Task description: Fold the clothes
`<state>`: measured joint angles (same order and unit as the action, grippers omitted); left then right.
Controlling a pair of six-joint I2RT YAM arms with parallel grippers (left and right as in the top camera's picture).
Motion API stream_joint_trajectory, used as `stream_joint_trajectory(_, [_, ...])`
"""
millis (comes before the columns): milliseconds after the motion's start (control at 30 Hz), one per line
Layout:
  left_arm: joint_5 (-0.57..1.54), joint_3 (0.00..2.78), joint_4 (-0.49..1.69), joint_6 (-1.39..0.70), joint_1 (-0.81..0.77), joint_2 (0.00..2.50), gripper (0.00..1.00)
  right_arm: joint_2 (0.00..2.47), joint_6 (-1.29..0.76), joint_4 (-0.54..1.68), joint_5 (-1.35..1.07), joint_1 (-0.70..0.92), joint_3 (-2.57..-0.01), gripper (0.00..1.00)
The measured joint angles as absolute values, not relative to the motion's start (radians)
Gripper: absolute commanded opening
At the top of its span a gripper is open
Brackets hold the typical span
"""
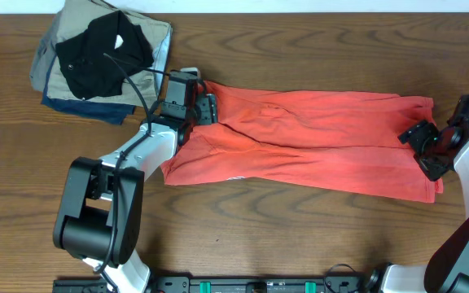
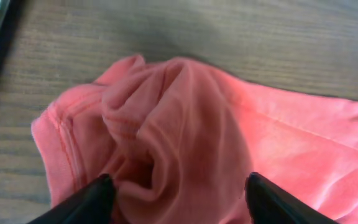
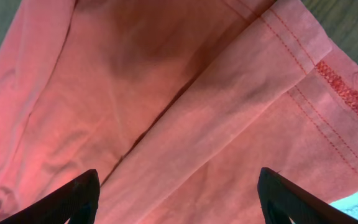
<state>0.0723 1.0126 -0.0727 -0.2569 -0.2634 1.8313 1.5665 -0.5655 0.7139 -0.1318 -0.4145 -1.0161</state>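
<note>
The clothes [image 1: 316, 138], a coral-red T-shirt, lie folded into a long band across the middle of the table. My left gripper [image 1: 210, 108] is at the band's left end. In the left wrist view its jaws stand apart around a bunched-up fold of the shirt [image 2: 185, 112], and the left gripper [image 2: 179, 180] is open. My right gripper [image 1: 420, 146] hovers over the band's right end. In the right wrist view it [image 3: 179, 180] is wide open above flat overlapping layers of the shirt [image 3: 166, 93], near a stitched hem [image 3: 347, 93].
A pile of folded garments [image 1: 63, 89] sits at the back left, just behind the left arm, with a black garment [image 1: 104, 49] on top. The bare wooden table [image 1: 300, 236] shows in front of the shirt. The arms' bases stand along the near edge.
</note>
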Motion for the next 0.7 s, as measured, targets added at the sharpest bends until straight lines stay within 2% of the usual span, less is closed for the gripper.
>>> stream_joint_trajectory(67, [0.073, 1.013, -0.077, -0.262, -0.263, 1.831, 0.47, 1.567, -0.564, 0.714, -0.123, -0.414, -1.016, 0.8])
stream_joint_trajectory(433, [0.075, 1.013, -0.08, -0.255, -0.263, 1.831, 0.07, 1.567, -0.558, 0.72, -0.107, -0.414, -1.016, 0.8])
stream_joint_trajectory(700, [0.075, 1.013, -0.038, -0.254, -0.263, 1.802, 0.06, 1.567, -0.558, 0.719, -0.104, -0.414, -1.016, 0.8])
